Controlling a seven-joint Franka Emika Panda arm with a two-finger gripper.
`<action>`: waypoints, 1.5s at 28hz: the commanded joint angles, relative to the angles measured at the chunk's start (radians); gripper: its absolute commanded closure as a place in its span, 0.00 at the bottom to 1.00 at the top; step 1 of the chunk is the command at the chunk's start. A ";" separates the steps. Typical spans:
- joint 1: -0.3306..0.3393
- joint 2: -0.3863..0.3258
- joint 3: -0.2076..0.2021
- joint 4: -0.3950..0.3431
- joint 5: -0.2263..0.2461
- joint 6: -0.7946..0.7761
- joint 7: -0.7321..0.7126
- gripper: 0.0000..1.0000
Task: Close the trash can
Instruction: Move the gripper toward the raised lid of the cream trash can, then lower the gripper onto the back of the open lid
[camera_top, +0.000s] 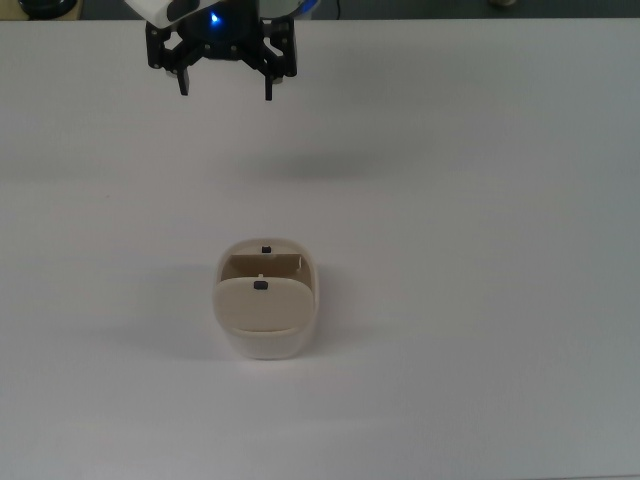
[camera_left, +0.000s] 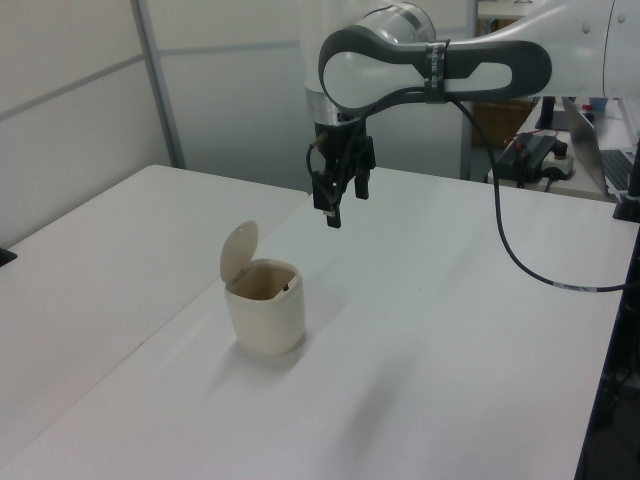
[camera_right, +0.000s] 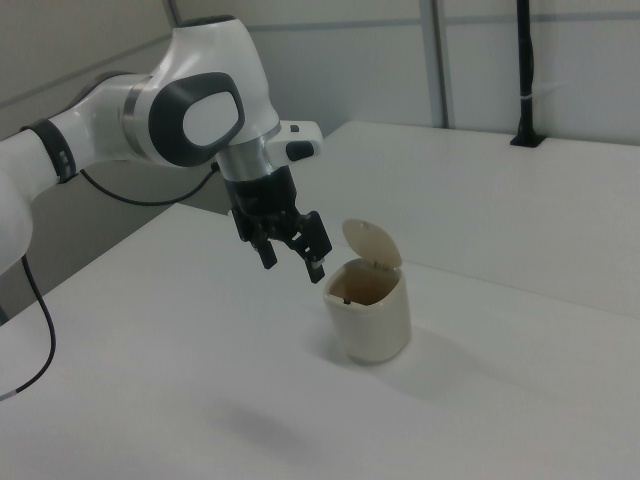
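Nothing's done yet — your trash can (camera_left: 265, 318) lid (camera_left: 239, 252) stands upright, your hand (camera_top: 224, 84) hovers released, well apart.

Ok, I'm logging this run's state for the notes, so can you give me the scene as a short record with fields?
trash can: small cream-white bin, standing upright on the white table
lid: beige, hinged, standing up open; the bin's mouth is uncovered
hand: open, in the air, holding nothing
hand versus can: apart, no contact; in the left view it hangs above and to the left view's right of the bin
task state: lid not yet closed
other items on table: none seen near the bin
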 joint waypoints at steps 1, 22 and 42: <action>0.009 -0.015 -0.001 0.005 -0.008 -0.014 -0.055 0.49; 0.010 -0.004 0.010 0.016 -0.002 -0.001 -0.082 1.00; 0.006 0.112 0.017 0.016 0.003 0.719 -0.070 1.00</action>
